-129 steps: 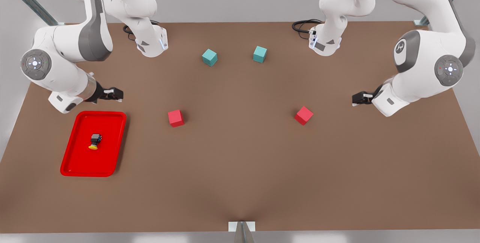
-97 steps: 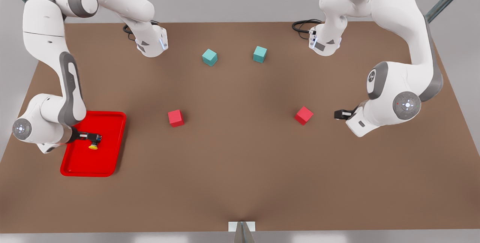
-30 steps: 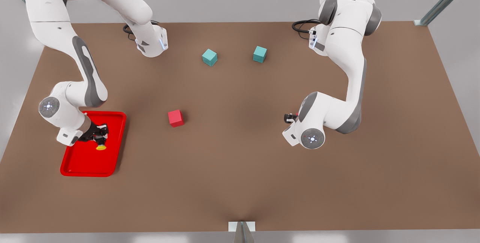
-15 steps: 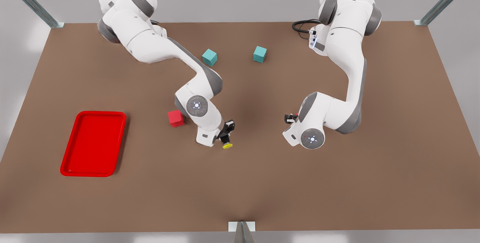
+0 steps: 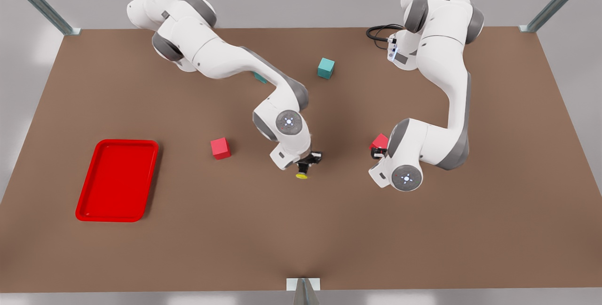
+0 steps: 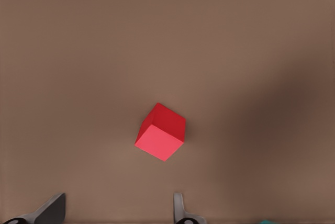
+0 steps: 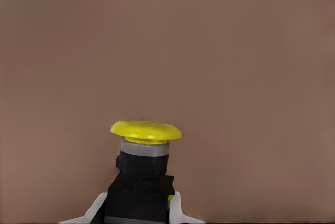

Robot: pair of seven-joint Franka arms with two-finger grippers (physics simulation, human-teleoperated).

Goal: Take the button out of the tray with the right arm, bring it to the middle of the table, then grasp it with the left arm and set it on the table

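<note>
Front view: a brown table (image 5: pixel 141 258) framed by grey walls and metal corner posts, with the red tray (image 5: pixel 117 180) lying bare toward the front view's left. Well clear of the tray, near the table's middle, the right gripper (image 5: pixel 306 163) clenches the button (image 5: pixel 302 172), its yellow cap pointing at the table's near edge. A red cube (image 5: pixel 220 148) sits between tray and button. Beyond the button, on the side away from the tray, the left gripper (image 5: pixel 376 153) hangs beside a second red cube (image 5: pixel 379 140). A teal cube (image 5: pixel 325 68) rests toward the table's far edge.

Left wrist view: that red cube (image 6: pixel 160 138) lies on plain brown tabletop, ahead of the parted fingers (image 6: pixel 51 209), which hold nothing.

Right wrist view: the button (image 7: pixel 142 169), black body pinched between pale fingertips (image 7: pixel 175 208), over bare brown table (image 7: pixel 235 51).
</note>
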